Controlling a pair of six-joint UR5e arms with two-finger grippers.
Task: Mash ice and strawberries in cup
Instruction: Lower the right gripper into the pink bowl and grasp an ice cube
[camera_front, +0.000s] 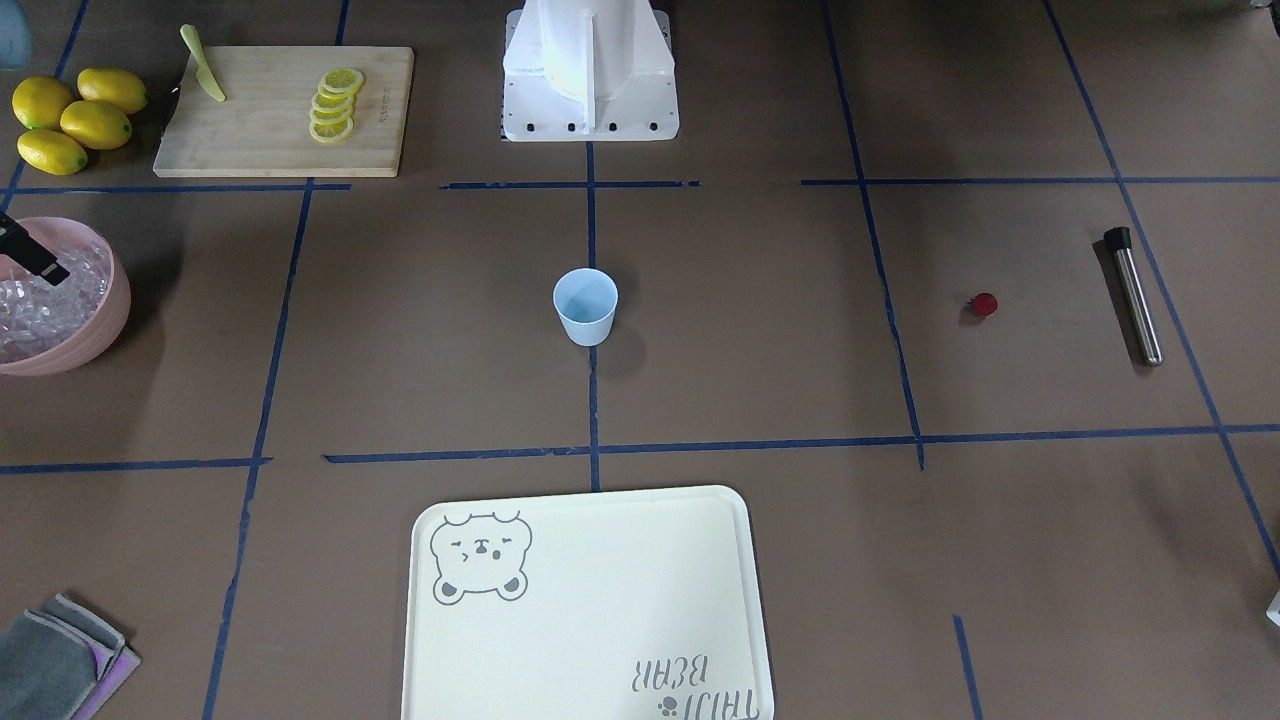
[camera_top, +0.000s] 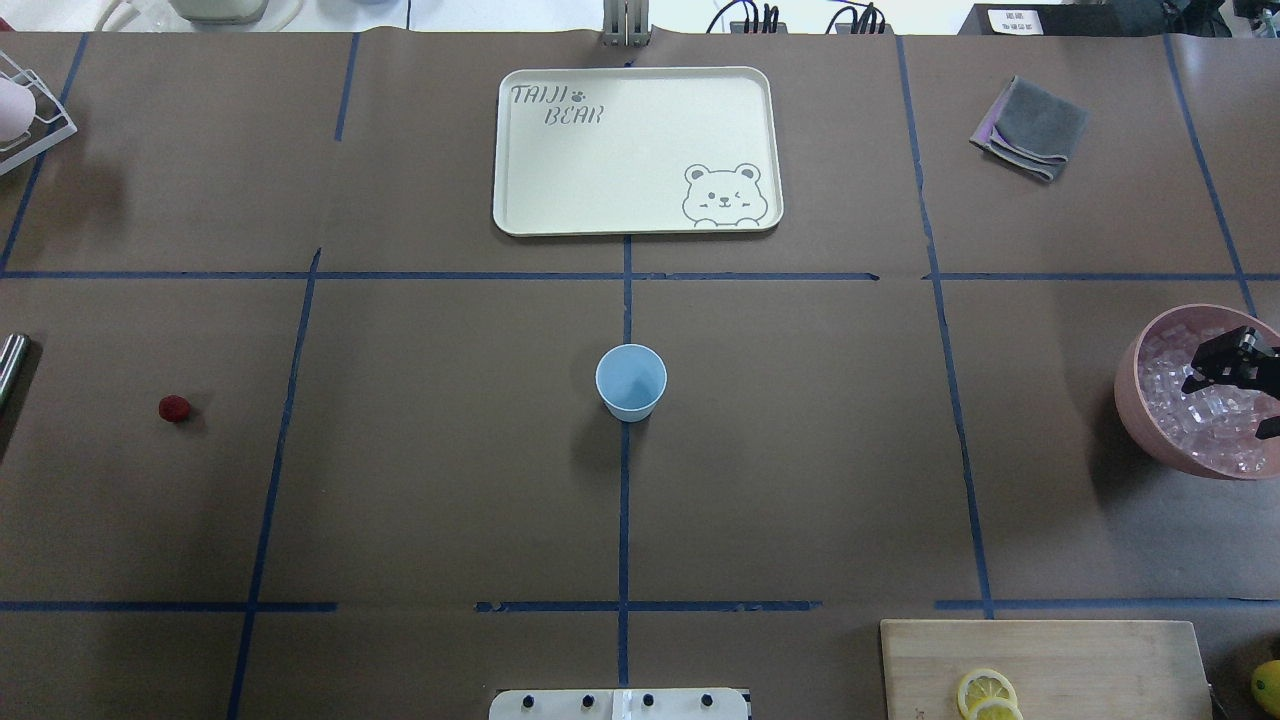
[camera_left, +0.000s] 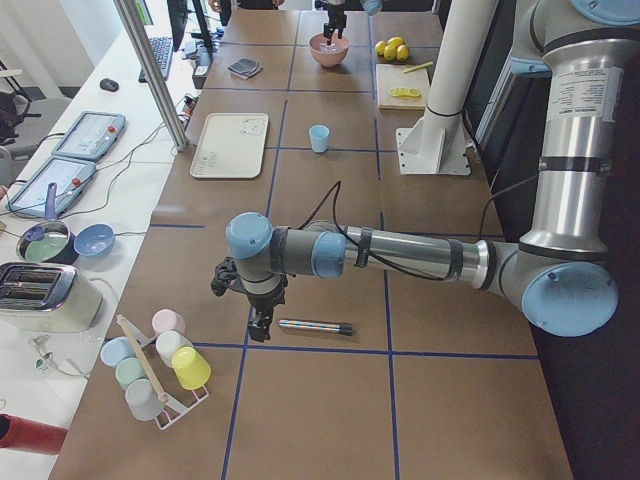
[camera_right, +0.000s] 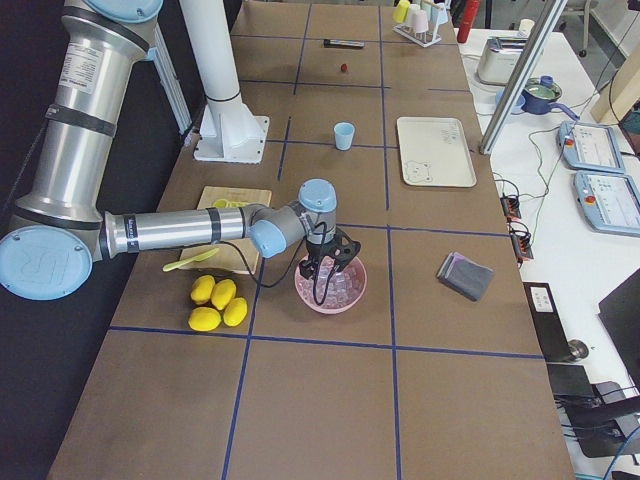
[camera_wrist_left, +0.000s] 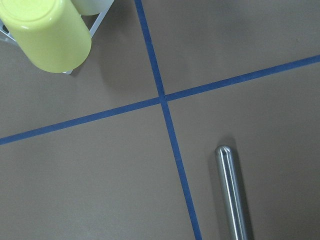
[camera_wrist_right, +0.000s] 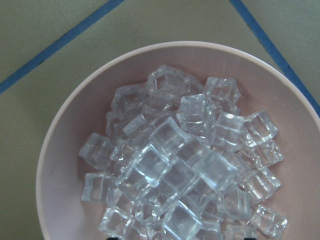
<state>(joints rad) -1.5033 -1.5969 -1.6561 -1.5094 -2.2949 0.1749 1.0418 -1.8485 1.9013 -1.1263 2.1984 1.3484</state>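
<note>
The pale blue cup (camera_top: 631, 381) stands upright and looks empty at the table's middle; it also shows in the front view (camera_front: 586, 305). The red strawberry (camera_top: 174, 407) lies alone on the table on my left side. The ice (camera_wrist_right: 180, 165) fills a pink bowl (camera_top: 1135, 400) at the right edge. My right gripper (camera_top: 1228, 410) hangs open just above the ice, holding nothing. My left gripper (camera_left: 258, 322) hovers near the end of a steel rod (camera_wrist_left: 231, 195) with a black tip, far left of the strawberry. I cannot tell whether it is open.
A cream bear tray (camera_top: 520, 150) lies beyond the cup. A cutting board (camera_front: 270, 110) holds lemon slices (camera_front: 333, 105) and a yellow knife (camera_front: 203, 76), with whole lemons (camera_front: 75, 120) beside it. A grey cloth (camera_top: 1032, 128) is far right. A rack of cups (camera_left: 160, 365) stands by my left gripper.
</note>
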